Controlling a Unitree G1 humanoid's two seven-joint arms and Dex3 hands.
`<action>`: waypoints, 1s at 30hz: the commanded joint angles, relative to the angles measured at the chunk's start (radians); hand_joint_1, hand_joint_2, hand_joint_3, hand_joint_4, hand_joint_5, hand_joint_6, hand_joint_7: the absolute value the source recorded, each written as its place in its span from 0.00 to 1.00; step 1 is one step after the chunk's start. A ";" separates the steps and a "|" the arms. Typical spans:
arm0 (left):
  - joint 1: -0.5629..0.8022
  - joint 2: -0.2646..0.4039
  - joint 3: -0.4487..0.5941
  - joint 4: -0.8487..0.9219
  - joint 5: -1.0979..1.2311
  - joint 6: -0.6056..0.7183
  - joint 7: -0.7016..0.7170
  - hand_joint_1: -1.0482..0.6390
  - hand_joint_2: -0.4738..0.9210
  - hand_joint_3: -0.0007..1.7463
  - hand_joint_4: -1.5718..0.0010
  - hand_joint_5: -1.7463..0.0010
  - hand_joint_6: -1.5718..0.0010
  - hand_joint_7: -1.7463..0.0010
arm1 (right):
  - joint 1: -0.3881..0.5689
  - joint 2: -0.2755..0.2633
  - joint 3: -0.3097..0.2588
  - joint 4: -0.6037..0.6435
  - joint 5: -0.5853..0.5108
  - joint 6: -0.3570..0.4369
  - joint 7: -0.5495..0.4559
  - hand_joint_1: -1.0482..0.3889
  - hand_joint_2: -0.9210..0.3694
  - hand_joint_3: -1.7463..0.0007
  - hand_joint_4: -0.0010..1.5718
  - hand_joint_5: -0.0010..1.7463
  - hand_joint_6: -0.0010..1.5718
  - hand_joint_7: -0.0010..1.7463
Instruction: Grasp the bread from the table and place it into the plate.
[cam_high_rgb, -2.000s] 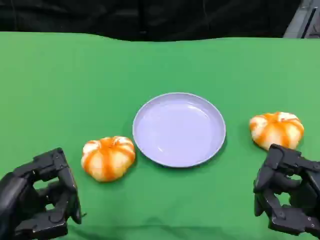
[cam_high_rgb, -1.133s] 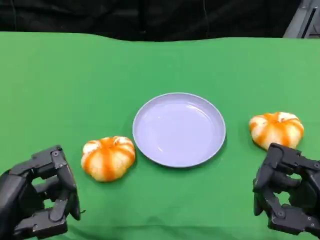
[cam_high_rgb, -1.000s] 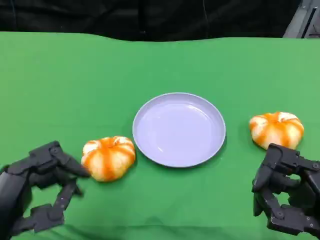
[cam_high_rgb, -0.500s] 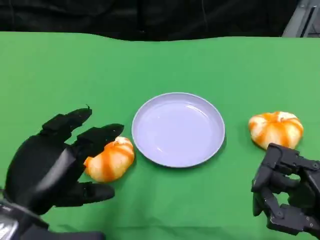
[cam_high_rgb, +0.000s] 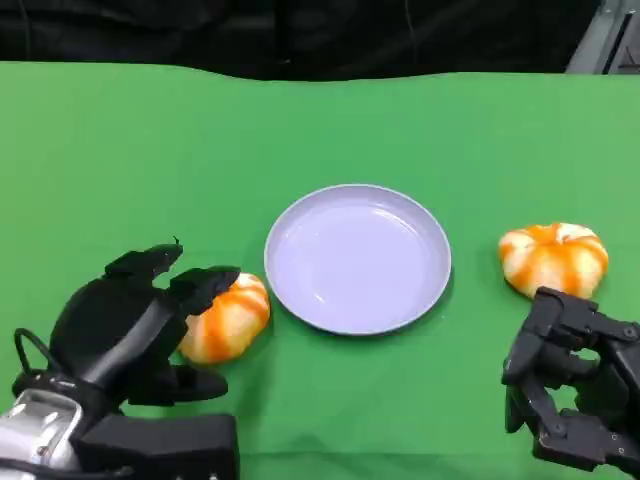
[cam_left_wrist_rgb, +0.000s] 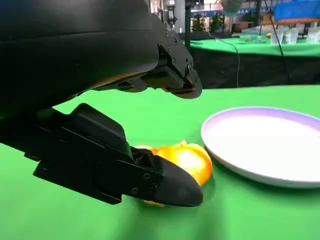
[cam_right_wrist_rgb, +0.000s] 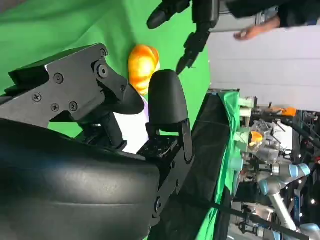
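Two orange-and-white bread rolls lie on the green table on either side of a pale lilac plate (cam_high_rgb: 357, 258). My left hand (cam_high_rgb: 140, 325) is at the left bread (cam_high_rgb: 228, 315), its fingers spread over the top and its thumb low at the near side. In the left wrist view the bread (cam_left_wrist_rgb: 187, 157) sits between the upper fingers (cam_left_wrist_rgb: 172, 75) and the thumb (cam_left_wrist_rgb: 150, 180), with a gap above it, and the plate (cam_left_wrist_rgb: 265, 145) lies just beyond. The right bread (cam_high_rgb: 553, 258) lies just ahead of my right hand (cam_high_rgb: 570, 385), whose fingers are curled in on nothing.
The green cloth (cam_high_rgb: 330, 130) runs back to a dark backdrop. In the right wrist view, the left bread (cam_right_wrist_rgb: 143, 60) shows past my curled fingers, with my left hand (cam_right_wrist_rgb: 187, 22) by it and a person's hand (cam_right_wrist_rgb: 255, 31) farther off.
My left hand has opened from a curled pose and moved forward to the left bread, then lowered its fingers around it. The right hand and both breads have stayed put.
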 joint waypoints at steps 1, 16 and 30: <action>-0.049 0.021 -0.027 0.091 -0.009 0.026 0.037 0.09 1.00 0.14 0.84 0.97 0.72 1.00 | 0.005 -0.016 -0.004 -0.014 -0.007 0.000 -0.003 0.71 0.18 0.40 0.50 1.00 0.42 0.88; -0.163 0.014 -0.117 0.273 -0.041 0.068 0.101 0.11 1.00 0.13 0.83 0.98 0.73 1.00 | 0.018 -0.012 -0.001 -0.030 0.005 0.005 0.001 0.70 0.17 0.41 0.49 1.00 0.42 0.88; -0.241 -0.012 -0.203 0.421 -0.053 0.099 0.153 0.11 1.00 0.15 0.80 0.98 0.71 1.00 | 0.025 -0.012 0.004 -0.046 0.002 0.006 -0.001 0.70 0.17 0.42 0.49 1.00 0.42 0.87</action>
